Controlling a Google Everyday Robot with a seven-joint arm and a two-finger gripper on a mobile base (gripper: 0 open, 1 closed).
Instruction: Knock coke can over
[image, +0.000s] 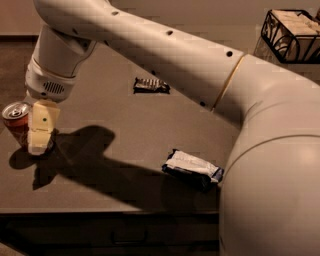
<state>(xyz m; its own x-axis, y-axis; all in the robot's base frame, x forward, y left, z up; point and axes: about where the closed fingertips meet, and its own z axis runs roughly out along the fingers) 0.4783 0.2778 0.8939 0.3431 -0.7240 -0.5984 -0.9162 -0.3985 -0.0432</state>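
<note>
A dark brown surface (125, 125) fills most of the view, with a wall behind it and a black wire basket (292, 35) beyond its far right corner. The coke can (14, 122) stands upright close to the left edge of the surface, about halfway between the front and the far edge. The hand (42, 129) hangs down from the big cream arm (190, 60) just at the right side of the can, and in this view it covers a part of the can. I cannot tell if the hand is open or closed. A dark snack wrapper (151, 85) lies flat near the far edge. A white and dark packet (194, 167) lies nearer to the front edge, well apart from the can.
</note>
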